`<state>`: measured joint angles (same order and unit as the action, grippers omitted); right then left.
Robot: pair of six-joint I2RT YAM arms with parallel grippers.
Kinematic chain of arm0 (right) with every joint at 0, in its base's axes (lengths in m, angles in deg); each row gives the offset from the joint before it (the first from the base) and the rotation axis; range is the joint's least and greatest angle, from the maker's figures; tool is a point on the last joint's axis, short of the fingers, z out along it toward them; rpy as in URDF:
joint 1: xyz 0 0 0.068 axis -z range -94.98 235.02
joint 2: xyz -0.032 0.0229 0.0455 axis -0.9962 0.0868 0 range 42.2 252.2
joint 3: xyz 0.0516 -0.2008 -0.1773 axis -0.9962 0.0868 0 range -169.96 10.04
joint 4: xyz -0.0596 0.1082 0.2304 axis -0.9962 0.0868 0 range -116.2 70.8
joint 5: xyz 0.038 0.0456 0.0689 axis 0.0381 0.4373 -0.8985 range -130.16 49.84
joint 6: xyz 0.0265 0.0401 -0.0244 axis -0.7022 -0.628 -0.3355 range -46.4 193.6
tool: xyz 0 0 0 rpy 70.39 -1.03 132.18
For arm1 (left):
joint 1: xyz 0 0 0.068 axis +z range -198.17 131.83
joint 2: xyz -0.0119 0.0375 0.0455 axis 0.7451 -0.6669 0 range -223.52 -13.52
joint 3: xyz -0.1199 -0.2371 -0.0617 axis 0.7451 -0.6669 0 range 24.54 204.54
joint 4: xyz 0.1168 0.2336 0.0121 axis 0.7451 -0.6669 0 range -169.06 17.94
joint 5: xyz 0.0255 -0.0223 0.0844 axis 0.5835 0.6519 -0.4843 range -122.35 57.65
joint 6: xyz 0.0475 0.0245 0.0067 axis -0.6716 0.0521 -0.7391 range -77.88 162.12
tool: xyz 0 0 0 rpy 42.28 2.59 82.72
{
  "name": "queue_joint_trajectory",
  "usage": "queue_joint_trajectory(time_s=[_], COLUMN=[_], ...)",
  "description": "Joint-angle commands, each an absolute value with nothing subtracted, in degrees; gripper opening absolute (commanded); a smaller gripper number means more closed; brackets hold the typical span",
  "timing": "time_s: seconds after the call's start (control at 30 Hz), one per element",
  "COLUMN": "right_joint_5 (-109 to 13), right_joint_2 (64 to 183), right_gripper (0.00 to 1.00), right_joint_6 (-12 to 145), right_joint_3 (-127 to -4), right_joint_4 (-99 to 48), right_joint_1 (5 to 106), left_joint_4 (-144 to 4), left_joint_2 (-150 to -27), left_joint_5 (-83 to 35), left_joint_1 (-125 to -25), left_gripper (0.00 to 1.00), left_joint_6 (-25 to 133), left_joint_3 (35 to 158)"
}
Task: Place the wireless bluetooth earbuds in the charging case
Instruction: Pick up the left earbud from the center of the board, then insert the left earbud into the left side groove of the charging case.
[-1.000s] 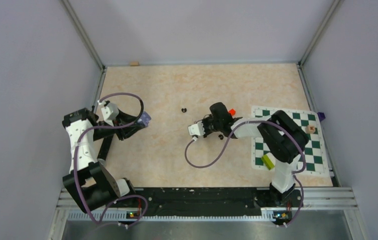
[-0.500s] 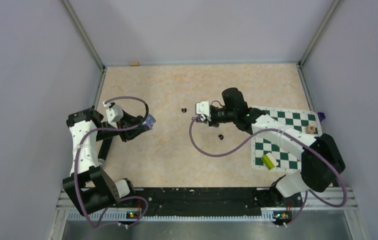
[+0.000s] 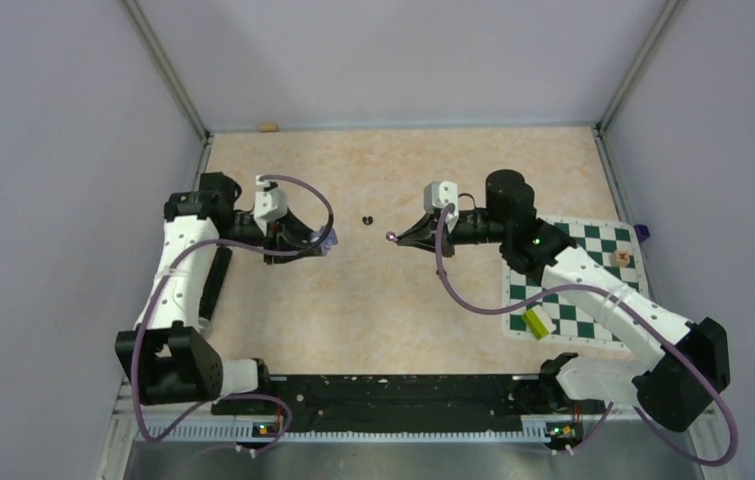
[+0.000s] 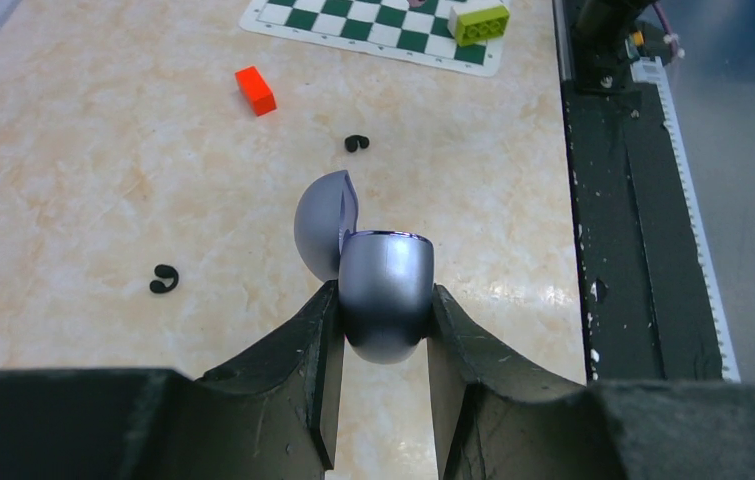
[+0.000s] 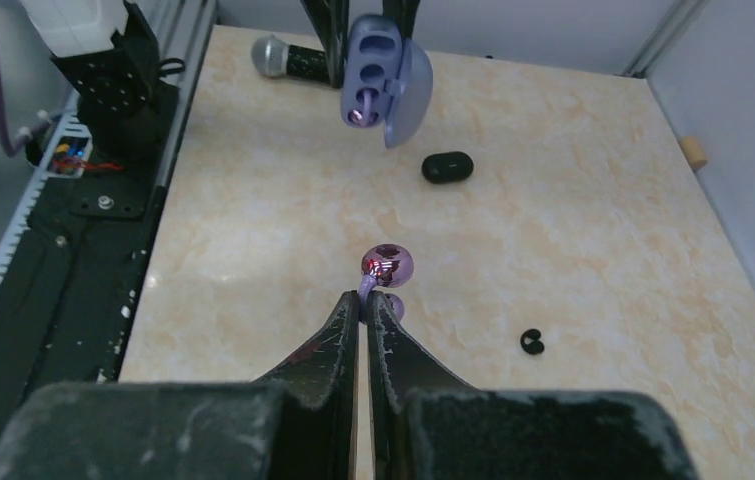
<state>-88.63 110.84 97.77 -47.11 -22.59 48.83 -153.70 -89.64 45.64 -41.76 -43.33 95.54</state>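
The lilac charging case (image 4: 385,290) has its lid open, and my left gripper (image 4: 383,300) is shut on its rounded body. From above the case (image 3: 325,240) hangs left of the table's middle. Seen from the right wrist, the case (image 5: 378,70) faces me with one lilac bud seated inside. My right gripper (image 5: 365,297) is shut on a lilac earbud (image 5: 387,265) by its stem, held above the table (image 3: 391,237) a short way right of the case. Black earbuds lie loose on the table (image 3: 367,219) (image 4: 163,280) (image 4: 356,143) (image 5: 531,342).
A red block (image 4: 255,89) lies near one black bud. The chess mat (image 3: 573,290) at the right carries a green block (image 3: 535,321) and a wooden piece (image 3: 620,258). A small black oval object (image 5: 447,166) rests beyond the held bud. A black rail (image 3: 403,395) lines the near edge.
My right arm has lifted from the table with the lilac earbud. My left arm has carried the open case to the right, toward it.
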Motion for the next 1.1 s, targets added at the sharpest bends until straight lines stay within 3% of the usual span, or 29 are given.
queue_joint_trajectory(time_s=[0.0, 0.2, 0.47, 1.07], right_joint_5=[-94.17, -97.87, -101.61, -100.69], right_joint_2=[109.54, 109.56, 108.35, 112.74], right_gripper=[0.02, 0.02, 0.02, 0.02], right_joint_6=[87.15, 76.68, 69.25, 56.13], right_joint_3=[-47.14, -44.88, -40.33, -32.19], right_joint_4=[-29.70, -39.18, -48.88, -72.51], right_joint_1=[49.43, 49.40, 49.42, 49.00], left_joint_4=[-128.45, -108.66, -105.39, -89.50], left_joint_2=[-85.39, -81.13, -87.49, -84.40], left_joint_5=[38.25, 38.84, 47.03, 52.75], left_joint_1=[-49.31, -57.00, -58.13, -60.49], left_gripper=[0.00, 0.00, 0.00, 0.00], left_joint_6=[-17.00, -0.98, 6.63, 15.84], left_joint_3=[93.93, 87.12, 89.26, 79.30])
